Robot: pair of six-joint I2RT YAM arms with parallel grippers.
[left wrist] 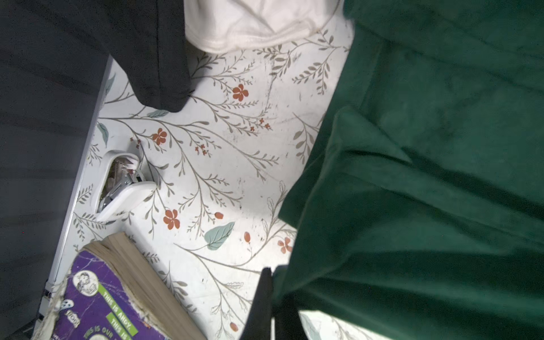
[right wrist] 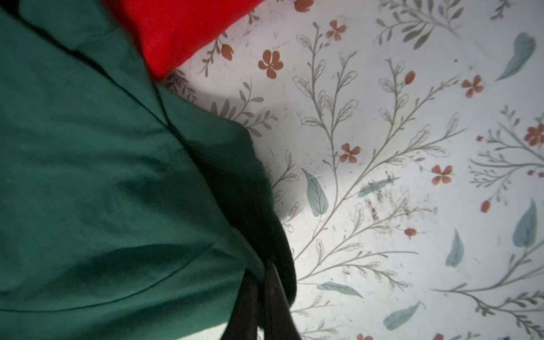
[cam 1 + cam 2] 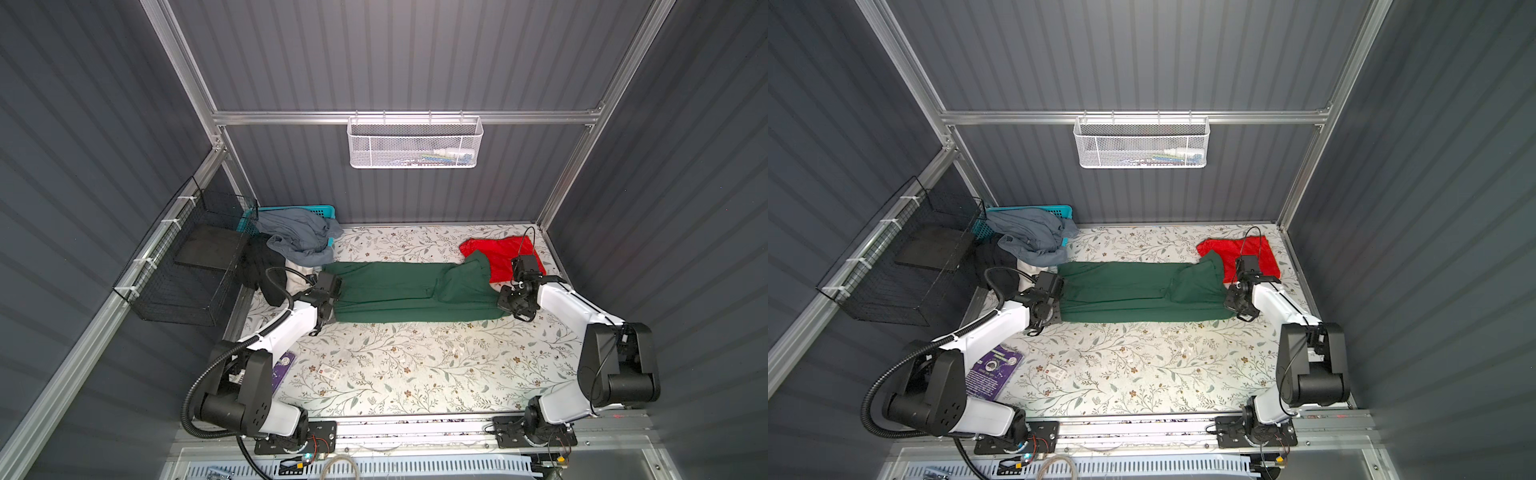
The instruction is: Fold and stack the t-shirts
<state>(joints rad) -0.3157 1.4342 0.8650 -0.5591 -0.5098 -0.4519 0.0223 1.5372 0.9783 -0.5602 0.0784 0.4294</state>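
A dark green t-shirt (image 3: 390,291) (image 3: 1125,291) lies as a long folded strip across the middle of the floral table, with one sleeve part humped up near its right end. My left gripper (image 3: 334,297) (image 1: 272,282) is shut on the strip's left end, with green cloth pinched between the black fingers. My right gripper (image 3: 500,301) (image 2: 262,270) is shut on the right end, its fingers buried in a dark fold. A bright red t-shirt (image 3: 498,251) (image 2: 176,26) lies crumpled at the back right, partly under the green shirt's right end.
A teal basket (image 3: 299,209) at the back left holds a grey-blue garment (image 3: 295,235). A black garment (image 3: 262,270) and a white one (image 1: 250,23) lie beside it. A purple book (image 3: 994,370), a white stapler (image 1: 120,182) and a wire basket (image 3: 187,266) are at the left.
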